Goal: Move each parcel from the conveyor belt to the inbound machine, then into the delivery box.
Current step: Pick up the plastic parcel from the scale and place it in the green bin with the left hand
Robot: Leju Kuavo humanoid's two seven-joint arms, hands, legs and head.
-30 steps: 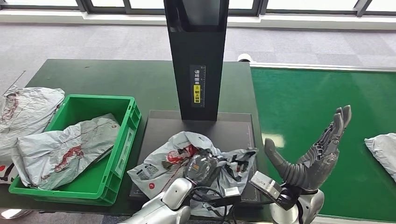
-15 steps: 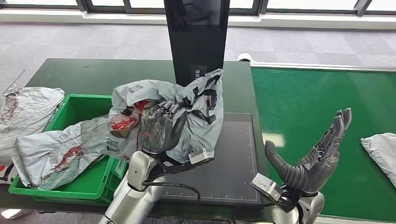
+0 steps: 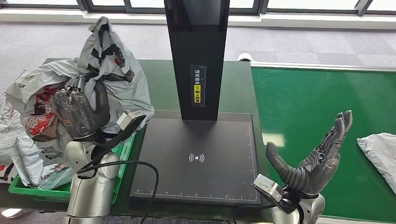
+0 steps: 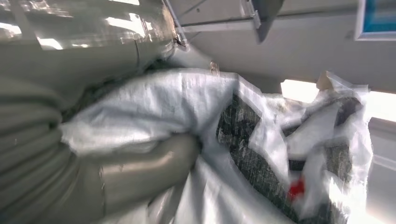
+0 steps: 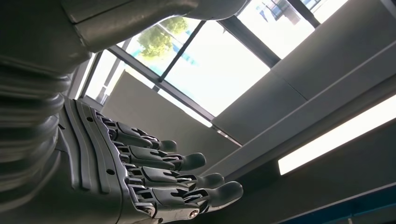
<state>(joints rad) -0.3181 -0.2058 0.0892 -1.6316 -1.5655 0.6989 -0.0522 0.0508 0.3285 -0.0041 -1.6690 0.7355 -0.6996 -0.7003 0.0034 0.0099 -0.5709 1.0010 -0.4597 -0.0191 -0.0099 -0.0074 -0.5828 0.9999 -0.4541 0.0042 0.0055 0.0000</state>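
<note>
I take the inbound machine (image 3: 196, 154) as my reference: a flat black scan pad with a white wireless symbol at its centre and a black column rising from its far edge, bearing a small label with a yellow patch.

Left hand (image 3: 77, 114): I see it raised to the left of the machine, above the green delivery box (image 3: 122, 151). Its fingers are curled tight around a crumpled grey parcel (image 3: 100, 74), which hangs bunched over and behind the hand. The parcel is clear of the scan pad and does not rest in the box. In the left wrist view, the thumb presses into the grey plastic of the parcel (image 4: 261, 140), with dark print and a red spot visible on the wrapper.

Delivery box: it sits directly left of the machine, its near right wall touching or just beside the pad's left edge. Another grey parcel (image 3: 32, 163) lies inside it. A further grey bag (image 3: 7, 121) lies on the table beyond the box's left side.

Right hand (image 3: 317, 156): I see it to the right of the machine, held over the green conveyor belt (image 3: 303, 102). Its fingers are extended and spread, palm up, holding nothing. The right wrist view confirms the fingers (image 5: 187, 163) are straight and empty.

One more parcel (image 3: 380, 151) lies on the belt, well to the right of the machine.
</note>
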